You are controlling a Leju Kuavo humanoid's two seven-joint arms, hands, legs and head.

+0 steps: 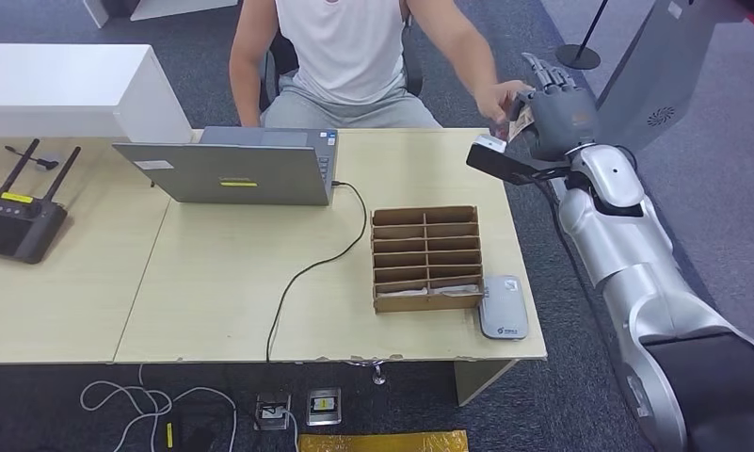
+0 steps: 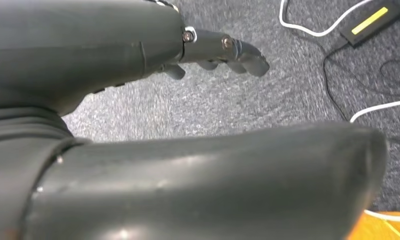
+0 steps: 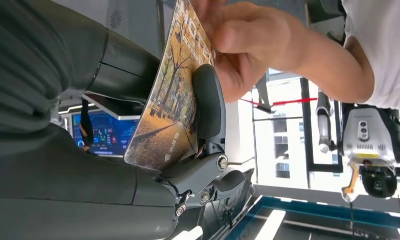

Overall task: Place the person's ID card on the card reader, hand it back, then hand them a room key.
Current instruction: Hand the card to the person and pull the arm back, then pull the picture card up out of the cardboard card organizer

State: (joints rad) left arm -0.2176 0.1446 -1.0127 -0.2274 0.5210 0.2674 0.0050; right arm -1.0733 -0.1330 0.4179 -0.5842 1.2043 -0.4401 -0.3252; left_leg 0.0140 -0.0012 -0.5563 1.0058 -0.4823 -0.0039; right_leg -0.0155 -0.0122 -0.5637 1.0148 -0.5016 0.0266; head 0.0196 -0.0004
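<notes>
Autumn-print card (image 3: 173, 100), pinched by the right hand (image 1: 556, 113) at 1 o'clock beyond the table, could drop if released before the person's hand (image 3: 247, 45) grips firmly; left hand (image 2: 222, 50) hangs empty.

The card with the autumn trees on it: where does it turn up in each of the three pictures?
Head view: the card is far right, past the table's edge, pinched in the right robot hand with the person's hand touching it.
Right wrist view: it fills the middle, tree print facing the camera, a dark finger across it.
Left wrist view: not in it; that one looks at carpet.
Shared landmark: the person's hand at the card's end.
</notes>
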